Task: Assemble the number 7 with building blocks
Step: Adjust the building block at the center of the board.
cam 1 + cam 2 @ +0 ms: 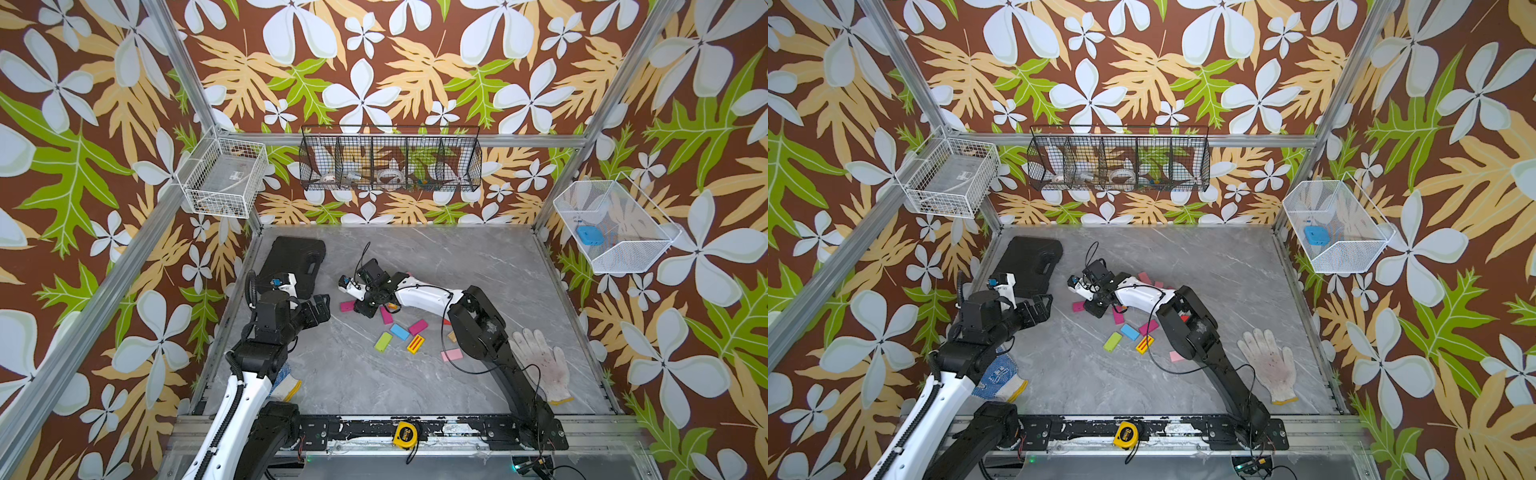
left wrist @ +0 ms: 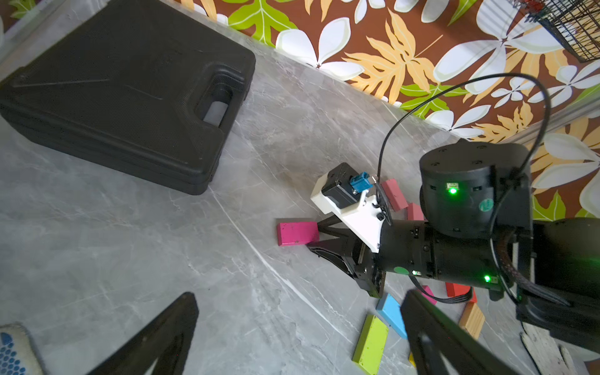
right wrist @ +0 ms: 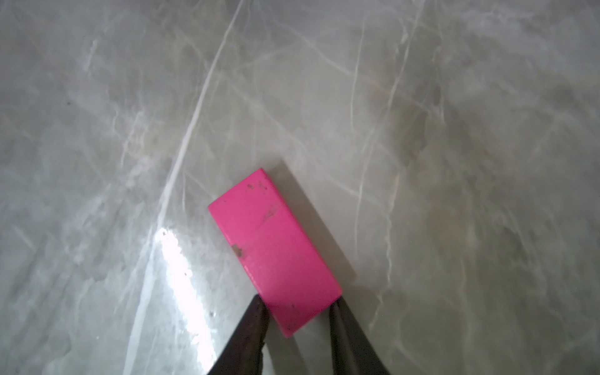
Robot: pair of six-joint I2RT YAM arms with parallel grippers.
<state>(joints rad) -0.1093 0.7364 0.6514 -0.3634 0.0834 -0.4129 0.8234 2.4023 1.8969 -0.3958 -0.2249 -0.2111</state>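
I have the right fingers [image 3: 256, 324] part open at the near end of a magenta block [image 3: 272, 246], with one tip at a long side and the other at a corner. The rest of the block sticks out ahead of the tips. From the left wrist view it appears to lie flat on the grey tabletop [image 2: 130, 243].

The left fingers [image 2: 156, 334] are spread wide with nothing between them. They hang over bare tabletop off to the side of the right fingers, well apart from the magenta block. A black case [image 1: 291, 259] lies just beyond them.

The other loose blocks sit behind the right fingers, beside and partly under that arm's wrist. In a top view I pick out a second magenta block [image 1: 386, 314] nearest the fingers, then a blue block [image 1: 400, 331], a green block [image 1: 383, 341] and a yellow block [image 1: 415, 344] with red stripes. A pink block [image 1: 451, 354] lies farthest back. All of them are clear of both pairs of fingers.
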